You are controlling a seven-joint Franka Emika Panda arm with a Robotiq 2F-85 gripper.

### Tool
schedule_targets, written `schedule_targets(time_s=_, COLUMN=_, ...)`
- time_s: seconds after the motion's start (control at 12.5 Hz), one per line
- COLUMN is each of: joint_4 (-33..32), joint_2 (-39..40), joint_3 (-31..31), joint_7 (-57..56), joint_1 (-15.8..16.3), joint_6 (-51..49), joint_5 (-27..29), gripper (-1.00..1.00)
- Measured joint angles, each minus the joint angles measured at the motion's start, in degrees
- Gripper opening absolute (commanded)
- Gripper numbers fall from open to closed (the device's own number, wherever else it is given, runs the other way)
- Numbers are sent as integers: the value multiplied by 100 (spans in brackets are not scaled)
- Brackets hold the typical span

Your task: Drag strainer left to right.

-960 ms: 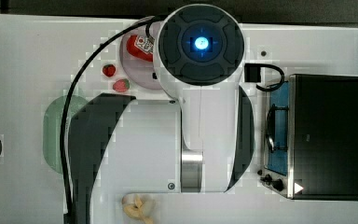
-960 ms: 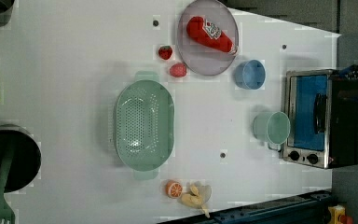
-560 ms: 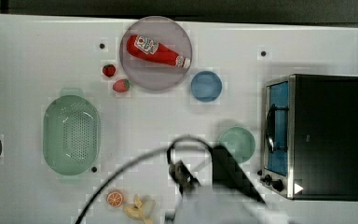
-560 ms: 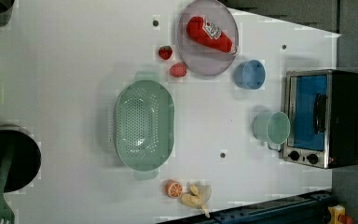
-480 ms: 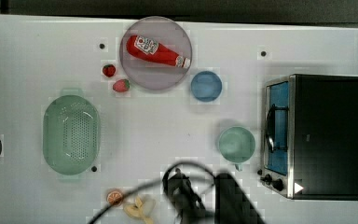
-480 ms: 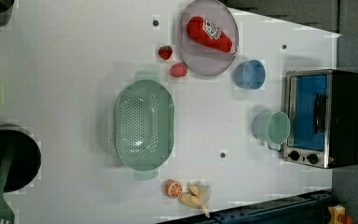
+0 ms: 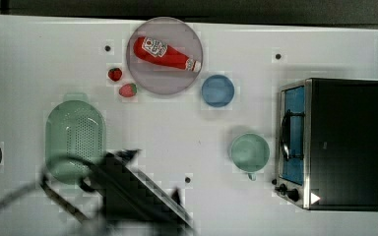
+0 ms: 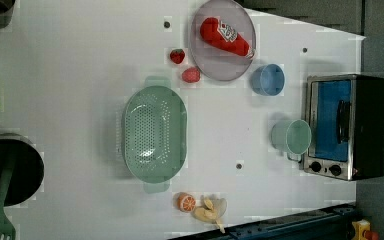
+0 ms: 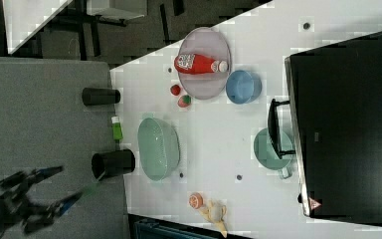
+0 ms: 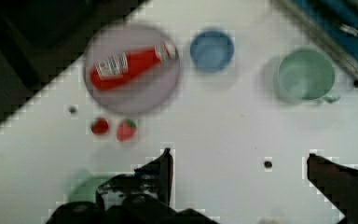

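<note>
The pale mint-green strainer (image 7: 75, 135) lies on the white table at the top view's left, its long axis running up and down in the picture; it also shows as the strainer (image 8: 154, 133) and the strainer (image 9: 158, 148). In the top view my arm (image 7: 138, 196) is a dark blur at the bottom left, overlapping the strainer's lower end. In the wrist view my gripper (image 10: 238, 155) is open, its two dark fingers (image 10: 164, 170) wide apart with bare table between them. An edge of the strainer (image 10: 81, 189) peeks out beside one finger.
A grey plate (image 7: 165, 78) holds a red ketchup bottle (image 7: 165, 54), with two strawberries (image 7: 128, 90) beside it. A blue bowl (image 7: 217, 90), a teal mug (image 7: 249, 152) and a toaster oven (image 7: 334, 142) stand to the top view's right. Fruit pieces (image 8: 202, 206) lie near the table's edge, close to the strainer.
My arm has swung from the middle of the top view down to the bottom edge, then leftward to the strainer's lower end. The strainer has not moved.
</note>
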Motion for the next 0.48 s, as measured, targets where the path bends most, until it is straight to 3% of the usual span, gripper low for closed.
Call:
schedule_targets(time_s=0.24, joint_4=-56, joint_2=1487, joint_3=1222, joint_7=636, joint_1=-17, joint_6=760, joint_5=-61, gripper=100)
schedule_targets(time_s=0.48, joint_4=-347, joint_2=2527, joint_3=1767, joint_7=1719, joint_1=225, joint_6=1457, joint_5=81, gripper=100)
